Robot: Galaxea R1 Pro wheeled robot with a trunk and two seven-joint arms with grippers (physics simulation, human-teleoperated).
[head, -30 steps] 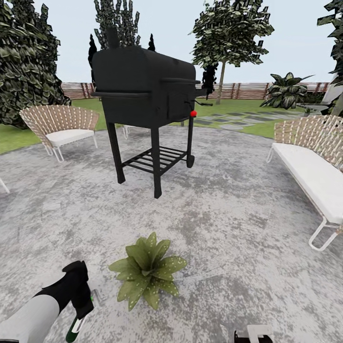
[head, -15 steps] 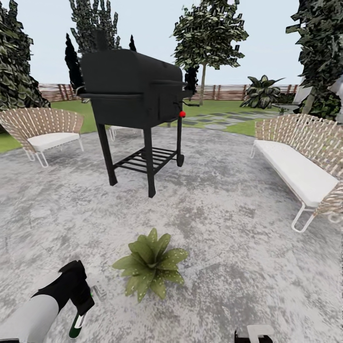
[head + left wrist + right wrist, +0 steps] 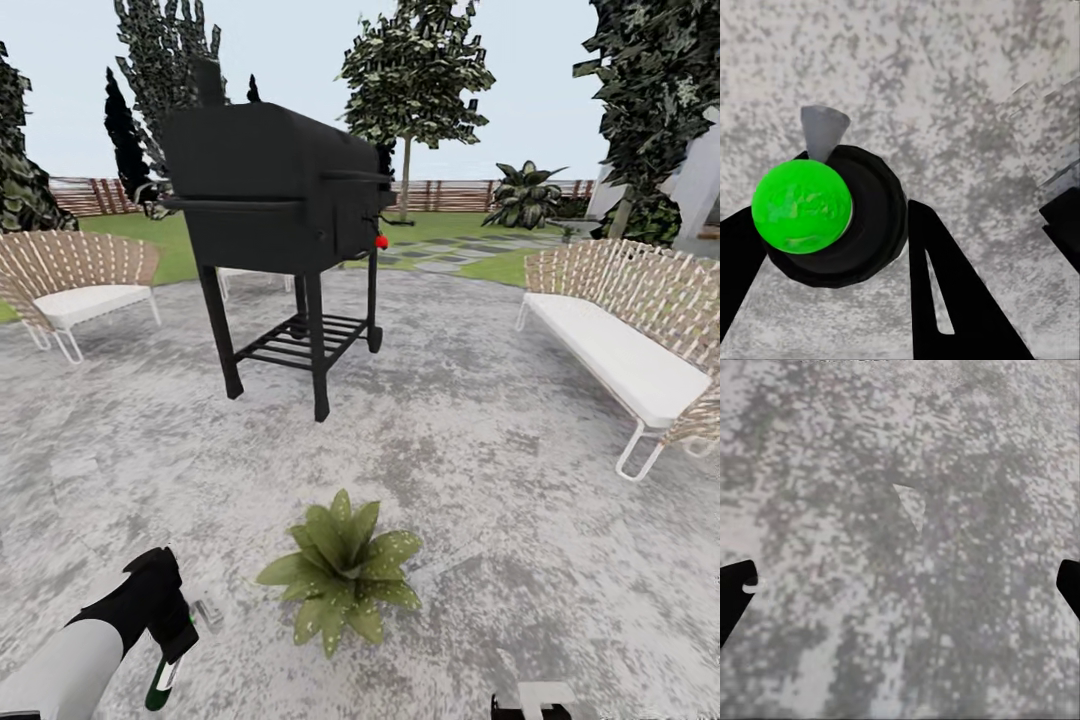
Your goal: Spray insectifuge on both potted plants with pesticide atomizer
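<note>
— Left fingers (image 3: pixel 945 300) first?
— Clamped either side of the pesticide atomizer (image 3: pixel 825 217), seen from above: green cap, black collar, grey nozzle poking out. In the head view, left gripper (image 3: pixel 170 640) low at the near left, bottle hanging below it.
— Handling?
— Probably light, rigid plastic, likely slick; sloshing liquid possible. Best gripped around the body under the collar, nozzle kept free and aimed away from the fingers.
— Right gripper (image 3: pixel 900 585)?
— Spread wide, nothing between the tips, just mottled grey paving (image 3: pixel 945 450) beneath.
— Target?
— One potted plant (image 3: pixel 345 570) on the patio, just beside the bottle, toward the middle. Pot hidden under leaves. Black grill (image 3: pixel 280 200) well beyond. Second plant not spotted.
</note>
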